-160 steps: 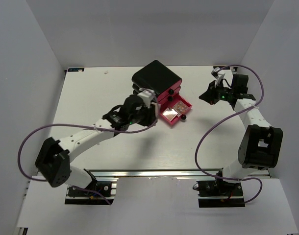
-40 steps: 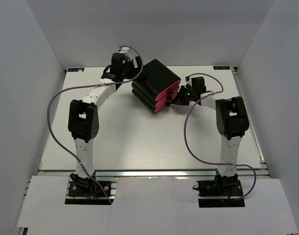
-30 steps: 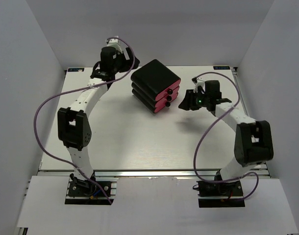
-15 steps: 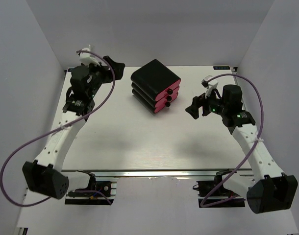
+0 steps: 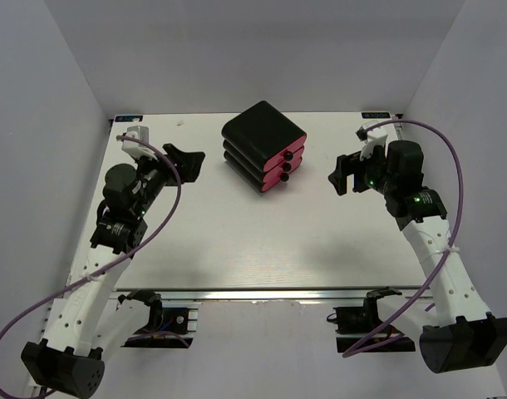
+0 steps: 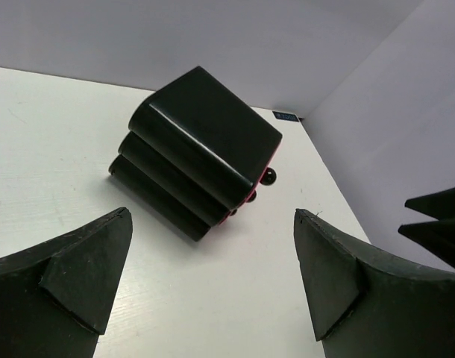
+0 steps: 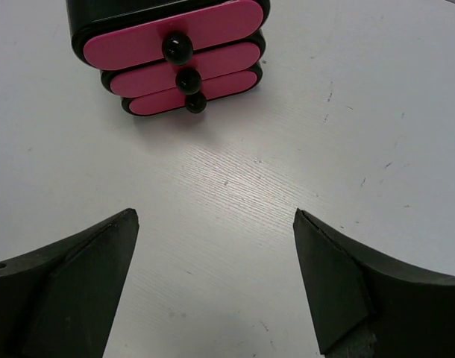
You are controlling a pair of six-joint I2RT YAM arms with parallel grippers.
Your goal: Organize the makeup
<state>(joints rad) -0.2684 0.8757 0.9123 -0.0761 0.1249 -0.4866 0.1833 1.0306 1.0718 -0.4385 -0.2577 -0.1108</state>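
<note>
Top view: the drawer box (image 5: 264, 145) is set at 12 o'clock on the tabletop (image 5: 237, 241), drawers shut. The makeup cannot be seen. Left jaws are spread at its 9 o'clock and right jaws at its 3 o'clock, both apart from it.
Left wrist: the box's black top and side are seen at 12 o'clock, beyond the jaws.
Right wrist: the pink fronts (image 7: 175, 45) are seen at 11 o'clock, with open tabletop between.

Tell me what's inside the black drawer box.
All three pink drawer fronts on the drawer box are shut, so any contents are hidden.
</note>
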